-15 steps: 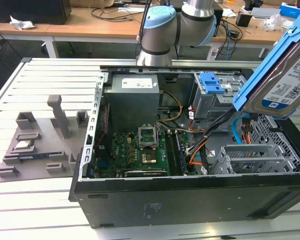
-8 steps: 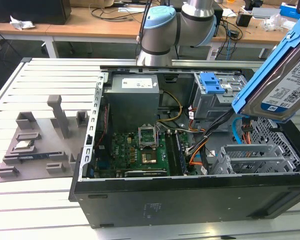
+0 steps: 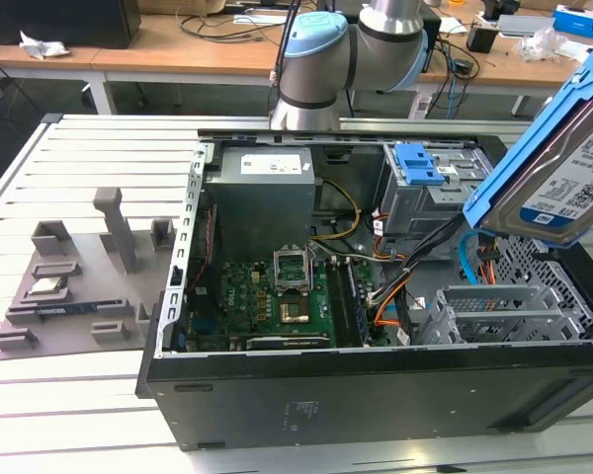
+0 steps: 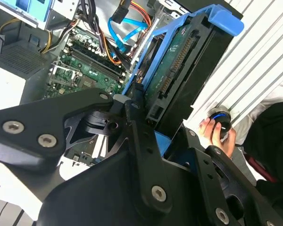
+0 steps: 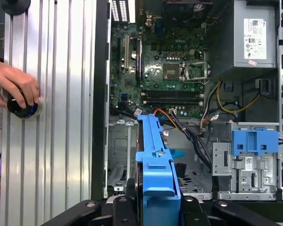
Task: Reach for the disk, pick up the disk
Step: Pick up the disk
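1. The gripper [image 4: 148, 120] is clamped on the disk [image 4: 179, 70]; in the second wrist view its black fingers [image 4: 141, 141] press on the lower end of the blue bracket.
2. In the first wrist view the disk [image 5: 155, 160] stands on edge between the black gripper parts, and its blue bracket points toward the motherboard [image 5: 165, 61].
3. In the exterior view the disk [image 3: 558, 168] is lifted in the air at the exterior view's right, tilted, above the open computer case [image 3: 376, 395]. It does not touch the case.
4. The arm [image 3: 326, 59] rises behind the case, with its grey and light blue joints bent over the far edge.
5. Inside the case, the silver drive cage with the blue latch [image 3: 420, 163] sits near the power supply [image 3: 267, 193].
6. A person's hand [image 5: 12, 87] rests on a round black knob [image 5: 21, 107] on the slatted metal table [image 5: 61, 141], beside the case.
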Robot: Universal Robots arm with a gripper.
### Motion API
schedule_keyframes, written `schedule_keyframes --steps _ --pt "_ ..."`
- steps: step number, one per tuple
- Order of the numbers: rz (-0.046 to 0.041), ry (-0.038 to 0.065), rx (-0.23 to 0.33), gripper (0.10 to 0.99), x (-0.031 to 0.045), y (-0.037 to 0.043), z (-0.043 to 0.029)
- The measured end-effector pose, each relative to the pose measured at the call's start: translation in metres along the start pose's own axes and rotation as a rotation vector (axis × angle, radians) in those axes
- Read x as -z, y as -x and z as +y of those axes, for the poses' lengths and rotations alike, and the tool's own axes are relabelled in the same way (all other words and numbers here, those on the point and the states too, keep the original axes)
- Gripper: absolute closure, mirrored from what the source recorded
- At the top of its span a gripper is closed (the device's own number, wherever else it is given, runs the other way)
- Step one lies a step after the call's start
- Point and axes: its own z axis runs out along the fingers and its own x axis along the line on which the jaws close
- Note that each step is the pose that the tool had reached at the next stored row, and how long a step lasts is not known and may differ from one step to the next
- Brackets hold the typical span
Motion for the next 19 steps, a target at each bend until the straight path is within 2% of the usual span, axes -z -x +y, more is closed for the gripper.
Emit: schedule_keyframes --steps 8,10,19 --pt "0.0008 0.0 -0.002 0.722 -0.0028 -0.0019 -0.0077" --pt "0.0008 0.0 -0.002 0.722 -0.011 -0.0045 -0.0116" --pt "0.0008 0.0 -0.002 0.722 -0.0162 -0.0078 -0.0125"
